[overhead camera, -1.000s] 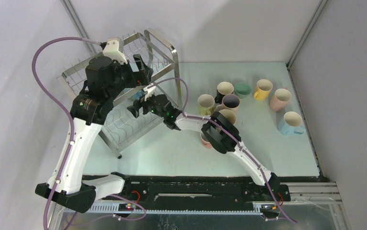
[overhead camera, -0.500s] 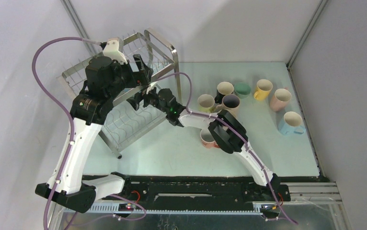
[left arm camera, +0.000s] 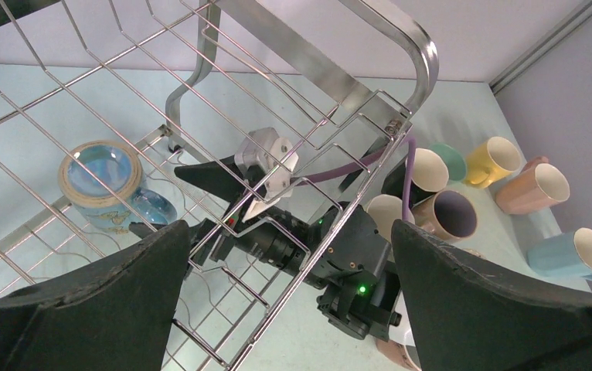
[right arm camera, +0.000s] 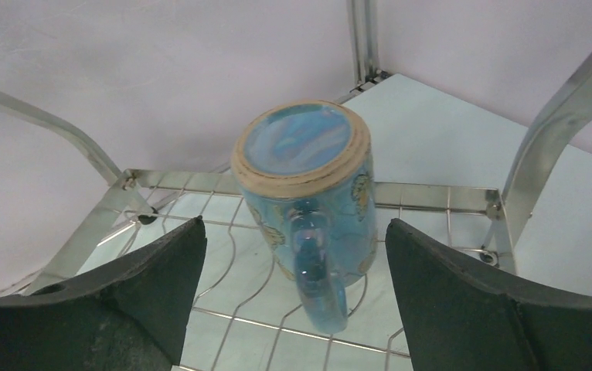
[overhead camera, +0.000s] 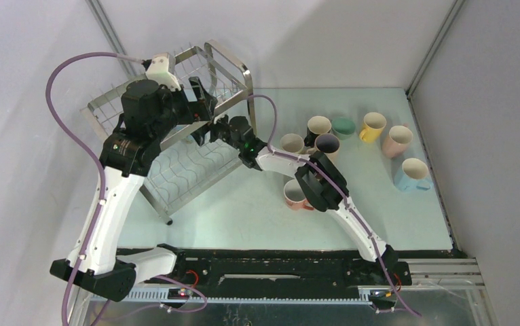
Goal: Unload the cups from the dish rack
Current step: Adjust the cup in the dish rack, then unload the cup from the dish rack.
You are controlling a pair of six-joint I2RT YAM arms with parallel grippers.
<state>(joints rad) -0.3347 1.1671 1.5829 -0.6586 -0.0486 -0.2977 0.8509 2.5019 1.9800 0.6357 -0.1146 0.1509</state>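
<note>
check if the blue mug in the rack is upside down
Upside down: the blue mug shows its unglazed foot ring on top, mouth down on the dish rack wires.

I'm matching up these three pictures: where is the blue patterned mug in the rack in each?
Top external: not visible.
Left wrist: blue mug, left of centre, upside down.
Right wrist: centre, upside down, handle facing the camera.
Shared landmark: the steel dish rack.

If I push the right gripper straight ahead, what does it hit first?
Probably the blue mug, upside down on the dish rack wires, its handle facing the right gripper; depth unclear.
</note>
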